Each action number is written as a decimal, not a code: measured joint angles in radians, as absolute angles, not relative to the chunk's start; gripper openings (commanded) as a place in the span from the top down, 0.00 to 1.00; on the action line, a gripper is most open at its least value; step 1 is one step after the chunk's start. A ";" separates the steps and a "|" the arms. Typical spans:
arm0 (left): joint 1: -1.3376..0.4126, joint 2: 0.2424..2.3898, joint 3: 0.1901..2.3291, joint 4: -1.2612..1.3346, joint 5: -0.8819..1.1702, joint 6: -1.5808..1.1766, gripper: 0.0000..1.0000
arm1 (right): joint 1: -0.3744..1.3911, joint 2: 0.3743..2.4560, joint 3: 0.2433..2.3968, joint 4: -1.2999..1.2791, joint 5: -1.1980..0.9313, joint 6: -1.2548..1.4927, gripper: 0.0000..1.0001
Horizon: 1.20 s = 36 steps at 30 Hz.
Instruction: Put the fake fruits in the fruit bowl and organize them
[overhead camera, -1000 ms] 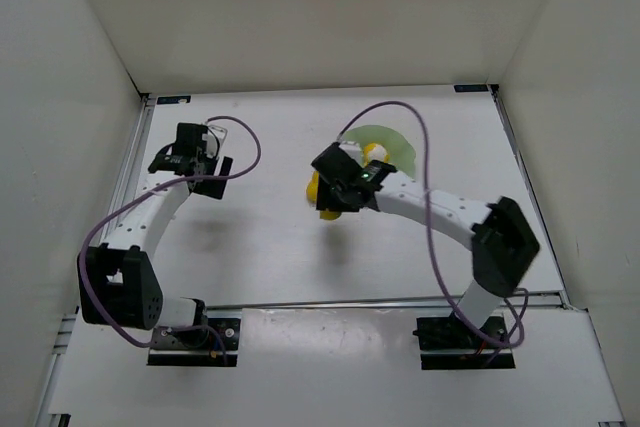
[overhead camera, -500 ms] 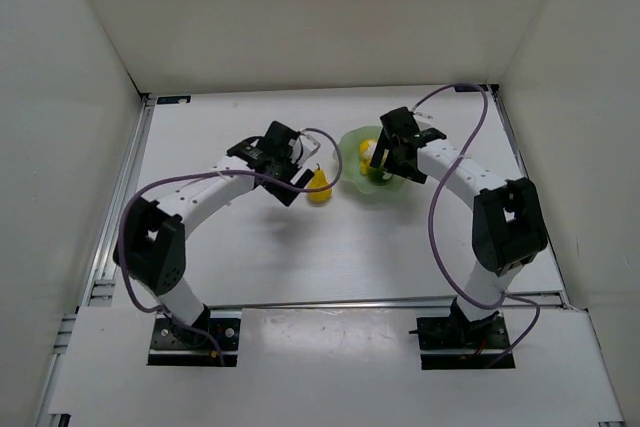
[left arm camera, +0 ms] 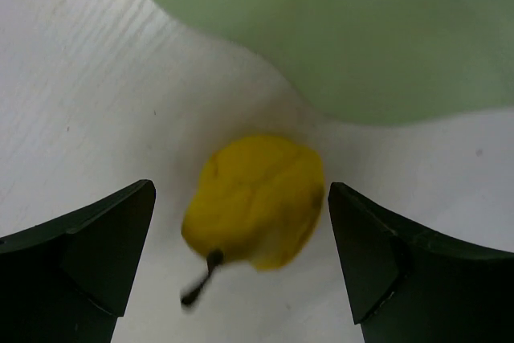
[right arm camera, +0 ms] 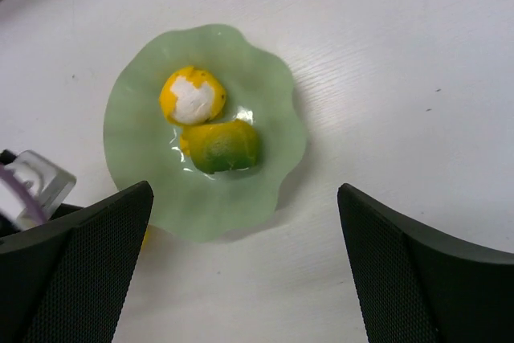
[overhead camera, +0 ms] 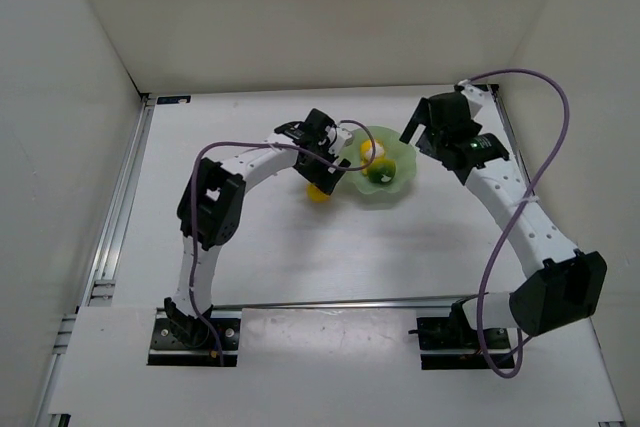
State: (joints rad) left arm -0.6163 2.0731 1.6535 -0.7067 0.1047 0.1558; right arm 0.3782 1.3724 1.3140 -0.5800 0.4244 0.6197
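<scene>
Fruit bowl, translucent mint, wavy-rimmed

- Left arm arcs to the fruit bowl's left edge; left pincer points down, jaws spread wide.
- Right arm reaches right of the bowl; right pincer hangs raised, jaws wide apart.

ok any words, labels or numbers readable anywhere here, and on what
No readable text in any view.
A small dark tag at the far left corner: too small to read.
The pear, the bowl and the two fruits in it: no print.
</scene>
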 measured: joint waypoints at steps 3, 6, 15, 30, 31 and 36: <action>-0.614 2.165 1.731 -0.710 0.108 0.142 0.08 | 0.340 1.333 1.298 -0.592 0.431 0.619 0.00; -0.606 2.189 1.752 -0.711 0.112 0.131 0.36 | 0.317 1.321 1.275 -0.607 0.439 0.619 0.00; -0.565 2.154 1.763 -0.830 0.123 0.171 0.83 | 0.301 1.317 1.258 -0.641 0.451 0.616 0.00; -0.665 2.266 2.282 -0.798 0.051 0.202 0.70 | 0.190 1.315 1.196 -0.635 0.443 0.594 0.00; -0.675 2.296 2.300 -0.786 0.060 0.202 0.59 | 0.181 1.314 1.192 -0.639 0.445 0.591 0.00; -0.696 2.403 2.318 -0.775 0.079 0.208 0.00 | 0.144 1.274 1.172 -0.652 0.454 0.575 0.00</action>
State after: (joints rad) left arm -0.6964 2.4035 2.3180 -0.7753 0.0792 0.2081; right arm 0.1444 1.2739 1.1717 -0.6521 0.4541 0.5755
